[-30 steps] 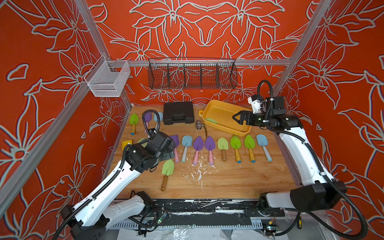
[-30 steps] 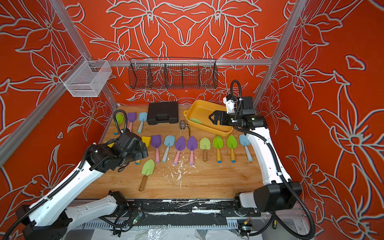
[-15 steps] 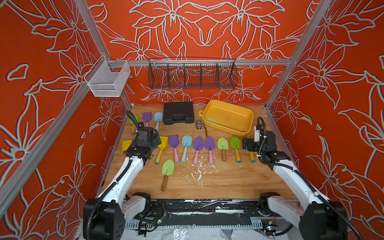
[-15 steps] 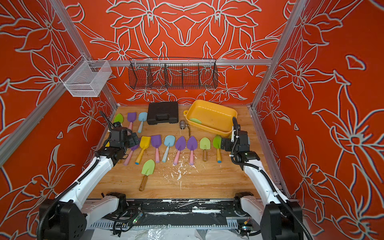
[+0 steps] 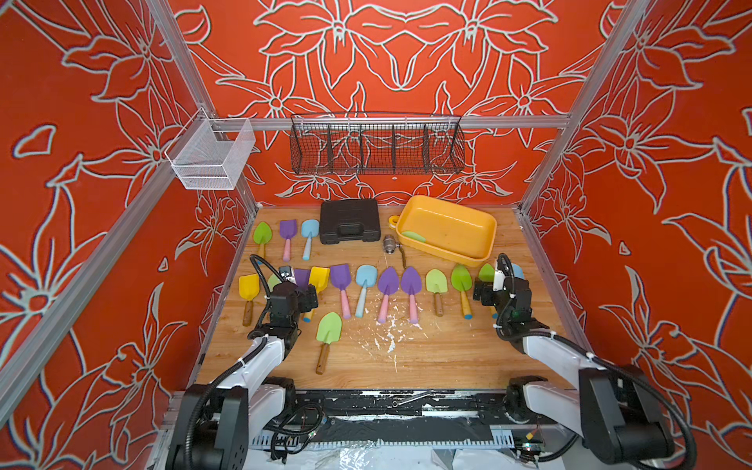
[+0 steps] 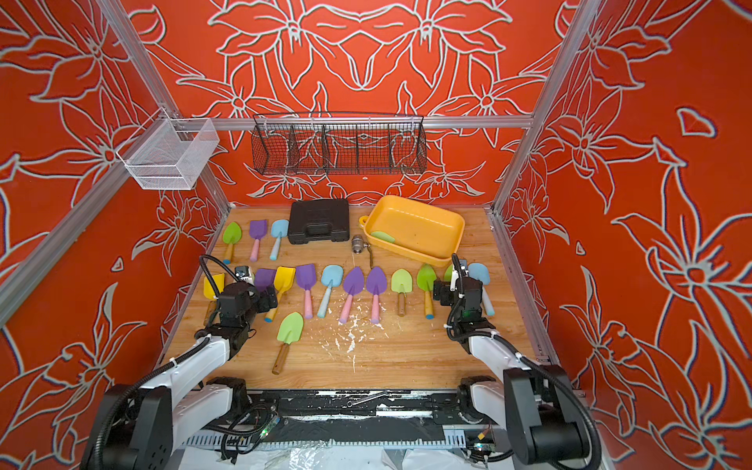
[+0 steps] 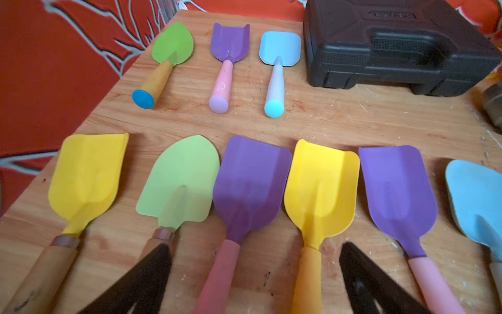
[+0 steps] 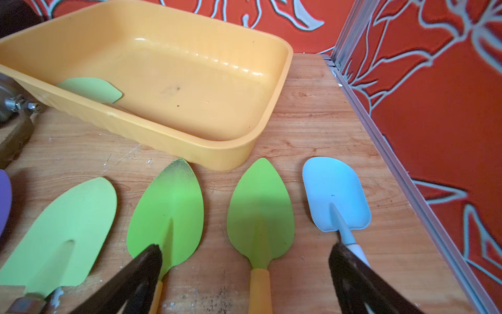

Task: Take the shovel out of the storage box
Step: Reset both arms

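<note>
Right arm has pulled back from over the storage box (image 5: 451, 228); shovel (image 5: 413, 236) not yet taken.
Right tool (image 8: 245, 251), left tool (image 7: 254, 246): jaws wide, empty, low over the bench (image 5: 427, 358) in front of the box. Shovel: inside the box, ring tab (image 5: 393, 221) end. Step, likely: approach. Next: reach over its near wall, close on it.

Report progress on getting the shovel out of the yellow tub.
Done: nothing clear; many coloured toy shovels lie in rows on the wooden tabletop. In hand: nothing; the left gripper and right gripper hover open and empty over the front row. Remaining: the pale green shovel lies in the yellow-orange plastic tub, untouched.
</note>
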`<action>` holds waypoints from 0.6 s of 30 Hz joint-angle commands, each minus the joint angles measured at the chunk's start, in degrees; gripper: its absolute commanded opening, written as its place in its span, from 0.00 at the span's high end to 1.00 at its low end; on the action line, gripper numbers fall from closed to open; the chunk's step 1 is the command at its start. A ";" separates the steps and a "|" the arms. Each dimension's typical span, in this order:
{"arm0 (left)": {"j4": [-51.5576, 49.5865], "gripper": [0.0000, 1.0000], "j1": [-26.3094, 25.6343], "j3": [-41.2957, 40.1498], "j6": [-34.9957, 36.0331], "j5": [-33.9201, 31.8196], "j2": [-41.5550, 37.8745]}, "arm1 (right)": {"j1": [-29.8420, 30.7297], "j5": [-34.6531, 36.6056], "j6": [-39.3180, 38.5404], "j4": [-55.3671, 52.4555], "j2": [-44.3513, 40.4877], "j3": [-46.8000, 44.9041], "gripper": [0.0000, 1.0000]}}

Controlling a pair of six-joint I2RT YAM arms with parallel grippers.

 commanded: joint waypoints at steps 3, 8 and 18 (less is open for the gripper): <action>15.09 0.03 0.56 -2.81 3.24 7.27 3.79 | -0.38 -2.49 -3.16 11.41 6.58 0.81 0.02; 17.57 0.03 0.57 -2.70 4.09 9.16 7.41 | -0.86 -1.03 -1.83 18.26 6.33 -3.46 0.02; 11.61 0.03 0.72 4.33 4.78 10.44 14.75 | -2.10 1.78 0.53 17.62 11.30 -0.97 0.02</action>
